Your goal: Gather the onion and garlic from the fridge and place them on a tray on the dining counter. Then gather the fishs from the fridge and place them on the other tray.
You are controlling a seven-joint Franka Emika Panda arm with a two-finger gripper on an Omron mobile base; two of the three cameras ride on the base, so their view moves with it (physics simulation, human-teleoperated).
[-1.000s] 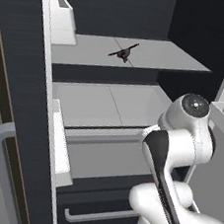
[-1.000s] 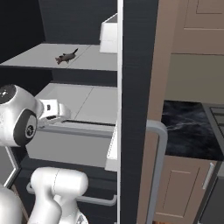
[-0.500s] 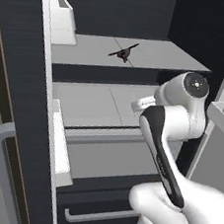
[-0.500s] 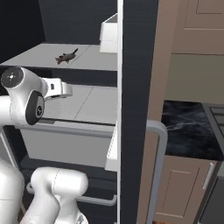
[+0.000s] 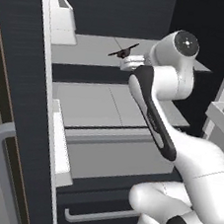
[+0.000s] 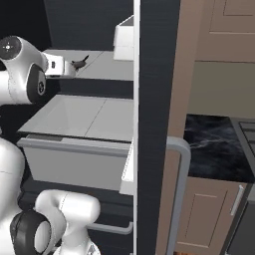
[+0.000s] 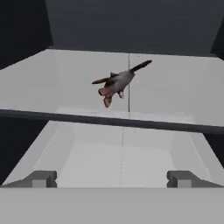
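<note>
Left base view, left to right. The open door of the fridge stood at the left edge, with a pale door bin near its top. Inside, the fish lay on the upper shelf, and a lower shelf sat beneath it above a closed drawer. To the right, the white arm rose from the base, bent sharply at the elbow, and carried its wrist up to the front edge of the upper shelf, just beside the fish.

Hand view. The gripper pointed at a downward tilt into the fridge, its two fingertips spread wide and holding nothing. The fish appeared ahead and above the midline, on the shelf beyond the dark shelf edge.

Risk, as judged. The fish was small and slender against widely parted jaws, so a closure slightly off centre could pinch only the tail or slide it backward along the smooth shelf. The hand also looked to sit only slightly above shelf level; a straight advance could strike the shelf edge. The bulky wrist was close to the shelf front, leaving little room for correction.
</note>
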